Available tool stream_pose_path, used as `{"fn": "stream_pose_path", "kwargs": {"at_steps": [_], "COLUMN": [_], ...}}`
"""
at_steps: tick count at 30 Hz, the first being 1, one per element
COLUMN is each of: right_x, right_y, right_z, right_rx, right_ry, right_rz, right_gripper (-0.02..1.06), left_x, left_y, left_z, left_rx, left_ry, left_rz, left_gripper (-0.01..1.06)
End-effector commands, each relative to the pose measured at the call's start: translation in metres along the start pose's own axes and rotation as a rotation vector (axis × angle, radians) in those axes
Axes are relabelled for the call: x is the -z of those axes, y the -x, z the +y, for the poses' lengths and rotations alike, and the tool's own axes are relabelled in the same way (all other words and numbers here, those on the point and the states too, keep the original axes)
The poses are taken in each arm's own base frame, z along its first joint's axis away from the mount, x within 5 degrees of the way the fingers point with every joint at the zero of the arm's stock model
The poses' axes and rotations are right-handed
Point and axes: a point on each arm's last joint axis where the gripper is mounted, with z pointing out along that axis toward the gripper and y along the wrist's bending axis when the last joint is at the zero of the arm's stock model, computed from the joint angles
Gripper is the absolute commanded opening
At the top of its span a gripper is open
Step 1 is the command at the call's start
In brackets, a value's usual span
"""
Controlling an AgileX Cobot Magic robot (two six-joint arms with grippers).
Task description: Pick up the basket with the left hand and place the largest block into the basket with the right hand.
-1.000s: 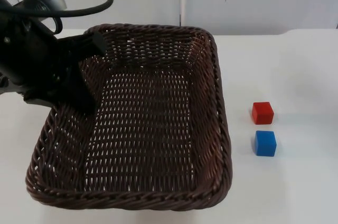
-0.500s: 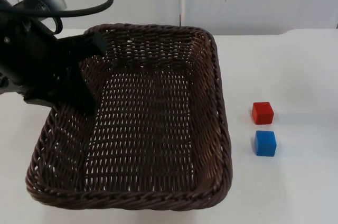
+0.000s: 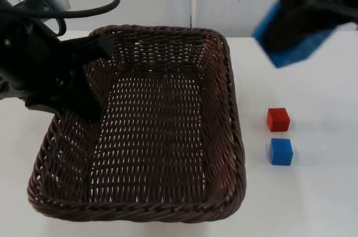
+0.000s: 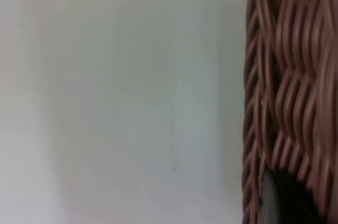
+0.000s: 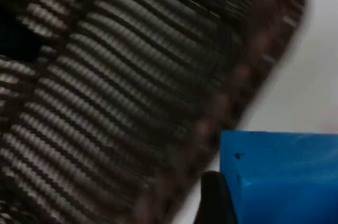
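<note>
A dark brown wicker basket [image 3: 236,136] spans the left and middle of the top view. My left gripper [image 3: 89,77] is shut on its left wall, and the weave [image 4: 285,76] runs close along the left wrist view beside a black fingertip [image 4: 282,200]. My right gripper [image 3: 307,8] hangs blurred at the upper right, above the table and right of the basket's far corner. It is shut on a large blue block [image 3: 291,38]. The right wrist view has that block [image 5: 280,176] beside a fingertip [image 5: 214,197], with the basket [image 5: 121,76] to the left of it.
A small red block [image 3: 278,119] and a small blue block [image 3: 281,151] lie one behind the other on the white table, right of the basket. The grey partition wall closes the far side.
The right arm has come into the top view at the upper right, carrying the large blue block. The basket, left arm and two small blocks have not moved.
</note>
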Motion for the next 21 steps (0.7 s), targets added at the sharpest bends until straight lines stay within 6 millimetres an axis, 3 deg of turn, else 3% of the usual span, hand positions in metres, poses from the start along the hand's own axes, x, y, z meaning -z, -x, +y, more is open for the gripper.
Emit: {"fn": "stream_pose_path", "kwargs": {"at_steps": [1, 3, 8, 16, 21], "right_x": [-0.001, -0.010, -0.030, -0.055, -0.060], "right_y": [0.007, 0.022, 0.039, 0.046, 0.044], "right_z": [0.013, 0.033, 0.054, 0.060, 0.053], "right_rx": [0.053, 0.103, 0.153, 0.200, 0.401], "right_ry": [0.023, 0.068, 0.113, 0.114, 0.055], "right_rz": [-0.002, -0.010, 0.019, 0.059, 0.067], "right_gripper": [0.00, 0.00, 0.00, 0.00, 0.00], "left_x": [0.005, 0.005, 0.005, 0.005, 0.005], "left_y": [0.000, 0.000, 0.000, 0.000, 0.000], "left_z": [-0.003, -0.003, -0.003, -0.003, -0.003], "left_rx": [0.009, 0.011, 0.011, 0.011, 0.011], "left_ry": [-0.018, -0.020, -0.020, -0.020, -0.020], "left_rz": [-0.019, -0.020, -0.020, -0.020, -0.020], "left_gripper": [0.00, 0.00, 0.00, 0.00, 0.00]}}
